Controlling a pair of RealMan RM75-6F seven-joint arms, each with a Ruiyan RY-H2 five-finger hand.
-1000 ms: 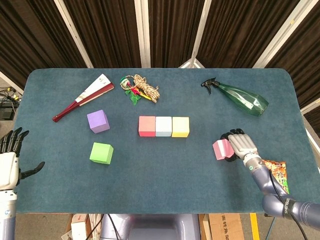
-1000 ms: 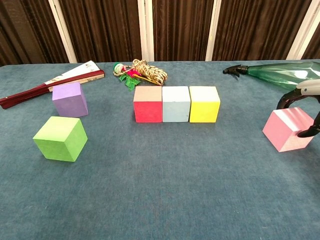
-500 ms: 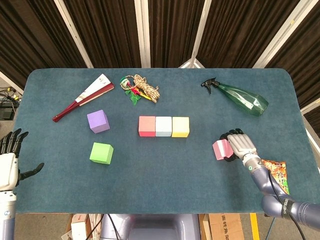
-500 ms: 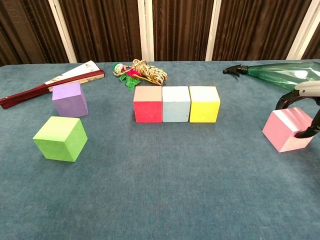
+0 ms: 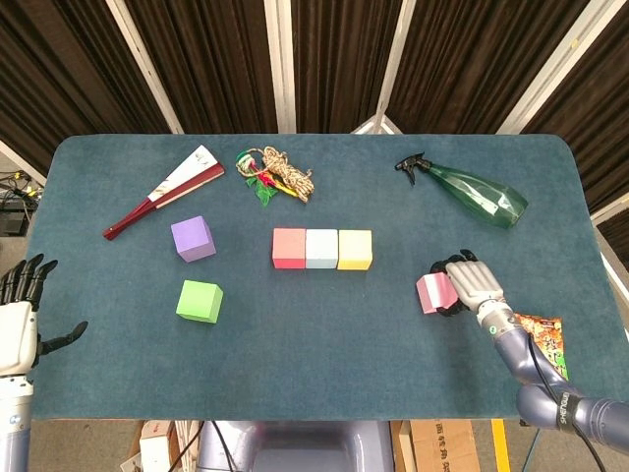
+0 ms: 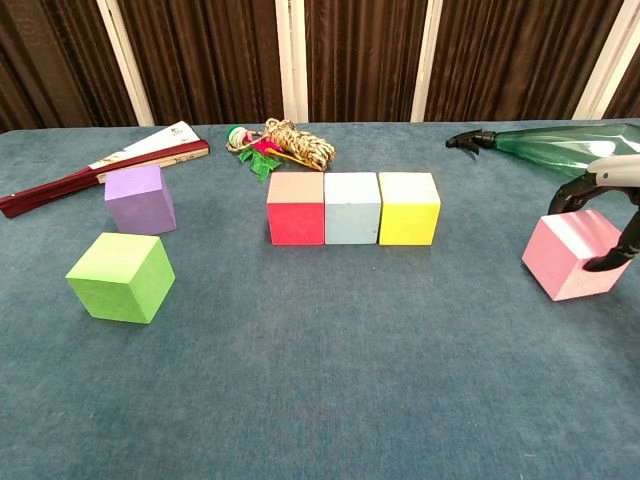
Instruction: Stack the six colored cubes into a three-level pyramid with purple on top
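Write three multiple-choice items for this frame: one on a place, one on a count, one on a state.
1. Where is the purple cube?
A. On top of the row
B. On the table, behind the green cube
C. Beside the spray bottle

2. How many cubes form the touching row?
A. Two
B. Three
C. Five

3. What is the right robot hand doing?
A. Gripping the pink cube
B. Hanging free
C. Holding the fan

Answers:
1. B: it sits alone, left of the row.
2. B: the red cube, light blue cube and yellow cube stand side by side.
3. A: its fingers wrap around that cube in both views.
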